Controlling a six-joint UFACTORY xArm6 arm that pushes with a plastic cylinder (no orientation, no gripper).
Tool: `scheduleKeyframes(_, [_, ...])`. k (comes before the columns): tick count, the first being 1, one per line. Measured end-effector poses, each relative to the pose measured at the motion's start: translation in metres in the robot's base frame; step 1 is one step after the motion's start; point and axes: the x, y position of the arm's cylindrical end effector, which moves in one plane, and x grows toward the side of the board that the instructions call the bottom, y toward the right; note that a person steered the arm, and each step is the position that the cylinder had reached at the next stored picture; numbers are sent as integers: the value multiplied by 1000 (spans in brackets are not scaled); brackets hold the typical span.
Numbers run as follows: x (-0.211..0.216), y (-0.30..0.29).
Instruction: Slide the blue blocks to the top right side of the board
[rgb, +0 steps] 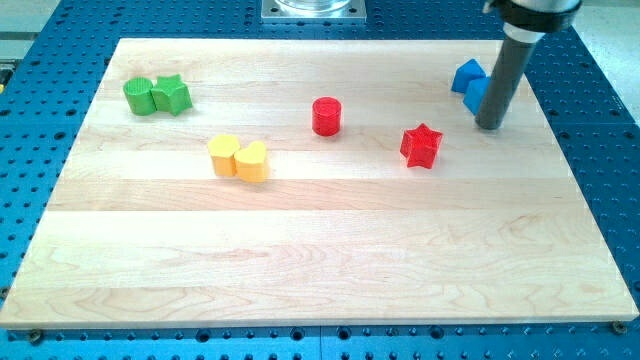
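Two blue blocks sit touching near the board's top right: one blue block (467, 75) further up and a second blue block (475, 96) just below it, partly hidden by my rod. Their shapes are hard to make out. My tip (490, 126) rests on the board just right of and slightly below the lower blue block, touching or almost touching it.
A red star (421, 146) lies left of and below my tip. A red cylinder (326, 116) is at centre top. Two yellow blocks (238, 158) sit at mid left. A green block and green star (157, 95) sit at top left. The wooden board (330, 270) has blue perforated table around it.
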Motion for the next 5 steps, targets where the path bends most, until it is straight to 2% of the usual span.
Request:
scheduleKeyframes(1, [-55, -10])
scheduleKeyframes(2, [-40, -8])
scheduleKeyframes(3, [13, 14])
scheduleKeyframes(4, [70, -12])
scheduleKeyframes(5, [48, -77])
